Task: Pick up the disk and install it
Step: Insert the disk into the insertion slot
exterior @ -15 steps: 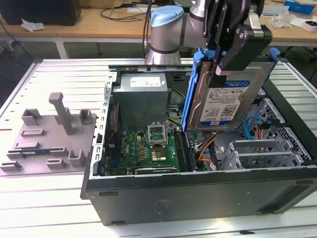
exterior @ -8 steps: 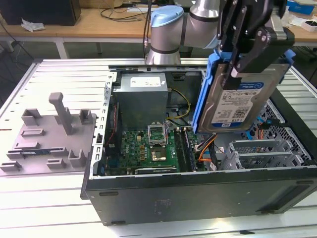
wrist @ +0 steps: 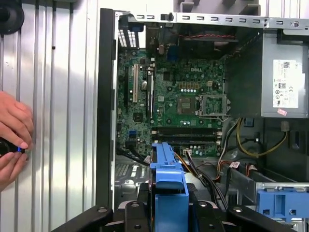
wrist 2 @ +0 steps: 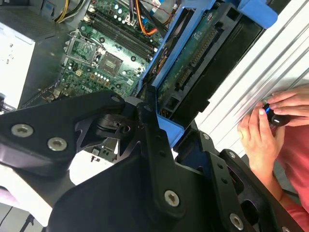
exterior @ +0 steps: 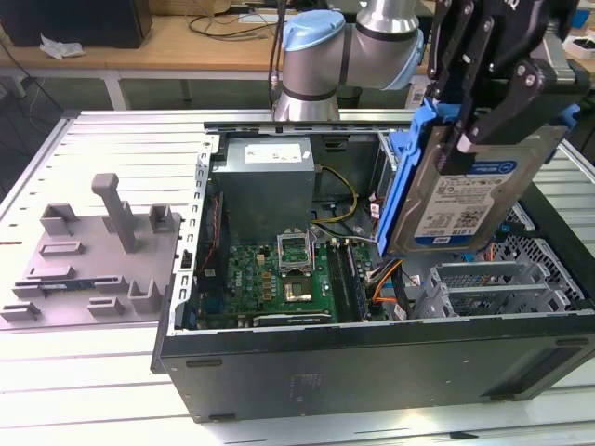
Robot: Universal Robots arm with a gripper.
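Gripper: black multi-link gripper (exterior: 488,121) on the UR arm, jaws clamped onto the disk, pinching near its upper end.
Disk: flat rectangular silver metal hard drive w/ white-and-blue label + blue plastic carrier frame (exterior: 465,200). Held in air, standing steeply, label side showing in exterior view. Its green circuit underside shows in second wrist view (wrist 2: 203,58).
Disk location: over the exterior view's right part of the open black desktop computer case (exterior: 372,358), above the grey perforated metal drive cage (exterior: 507,279). Not seated, by my read.
Case: lies lid-off on slatted aluminium table (exterior: 84,390), w/ green motherboard (exterior: 279,269) + grey boxy power supply (exterior: 265,177) inside.
Risk 1: grip sits high and the long lower end hangs free, so disk prob could pivot or slip if it bumps anything.
Risk 2: orange + black cables (exterior: 383,279) lie just beside the disk's lower edge, so a snag looks likely if the path is off-line.
Risk 3: blue frame may catch the cage rim if tilt doesn't match the slot, causing a jam.
Risk 4: person's hand (wrist: 12,135) on table beside the case wall, holding a small dark object, near the arm's work area.
Room: open above case, tight betw cables and cage.
Edges: sheet-metal cage rims + case walls close around the bay.
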